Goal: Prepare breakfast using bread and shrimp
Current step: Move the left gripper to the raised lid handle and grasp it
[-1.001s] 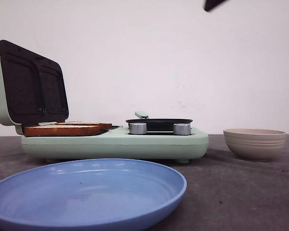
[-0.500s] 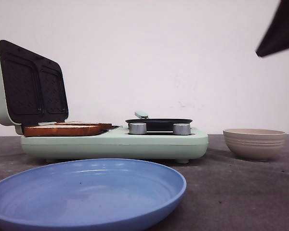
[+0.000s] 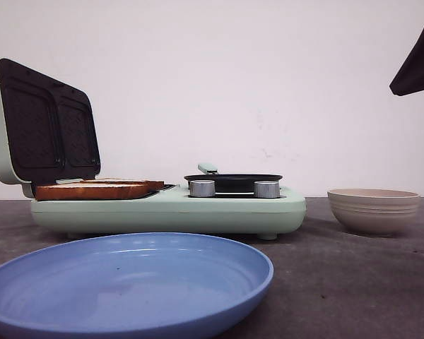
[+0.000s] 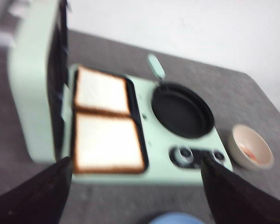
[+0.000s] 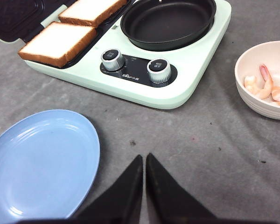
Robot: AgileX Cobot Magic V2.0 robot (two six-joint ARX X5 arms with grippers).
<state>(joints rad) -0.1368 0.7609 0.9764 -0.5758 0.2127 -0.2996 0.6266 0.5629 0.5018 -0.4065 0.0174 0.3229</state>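
I observe both bread (image 5: 58, 41) slices lying side by side on the open green sandwich maker (image 5: 186, 79). Shrimp (image 5: 267, 87) rest in the beige bowl (image 5: 252, 60) beside it. My right tool (image 5: 143, 164) is pinched closed, empty, above the desk (image 5: 210, 154). My left tool (image 4: 135, 168) gapes wide, empty.

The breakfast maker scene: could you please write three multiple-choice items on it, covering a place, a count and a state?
1. Where are the shrimp?
A. in the beige bowl
B. in the black pan
C. on the blue plate

2. How many bread slices lie on the grill plate?
A. one
B. two
C. three

3. How does the right claw stand?
A. open
B. shut on a shrimp
C. shut, holding nothing

Answers: 1 A, pink pieces show inside the bowl. 2 B, two slices lie side by side. 3 C, its fingertips meet above bare table.
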